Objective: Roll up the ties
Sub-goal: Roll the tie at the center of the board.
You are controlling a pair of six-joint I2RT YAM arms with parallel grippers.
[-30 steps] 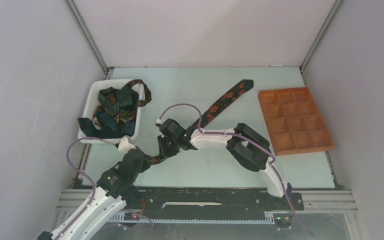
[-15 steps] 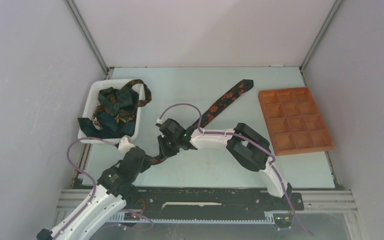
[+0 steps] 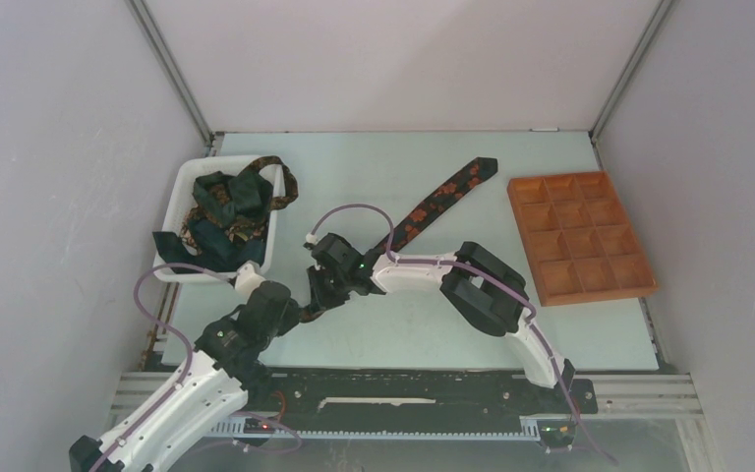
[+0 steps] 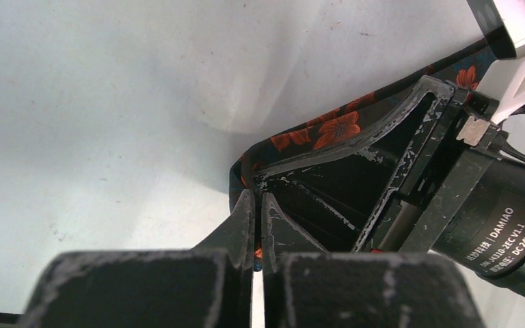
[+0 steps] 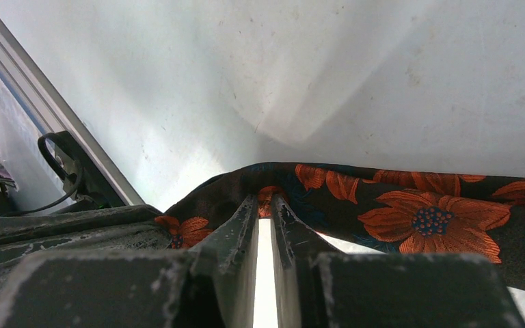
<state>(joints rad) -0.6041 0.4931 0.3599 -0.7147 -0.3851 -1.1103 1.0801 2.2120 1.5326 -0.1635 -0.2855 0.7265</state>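
Observation:
A black tie with orange-red flowers (image 3: 439,202) lies stretched diagonally on the table, its pointed wide end at the far right. Its narrow end lies under both grippers. My left gripper (image 3: 295,317) is shut on the narrow end of the tie (image 4: 328,130). My right gripper (image 3: 317,301) is shut on the same tie (image 5: 410,205) just beside it. The two grippers nearly touch. Several more dark green and brown ties (image 3: 224,206) lie piled in the white bin.
The white bin (image 3: 179,192) stands at the left edge of the table. An orange-brown compartment tray (image 3: 578,239) lies at the right. Grey walls close in the table on three sides. A metal rail runs along the near edge.
My left arm has shifted slightly forward and right, closer to the right gripper. The tie and right arm have barely moved.

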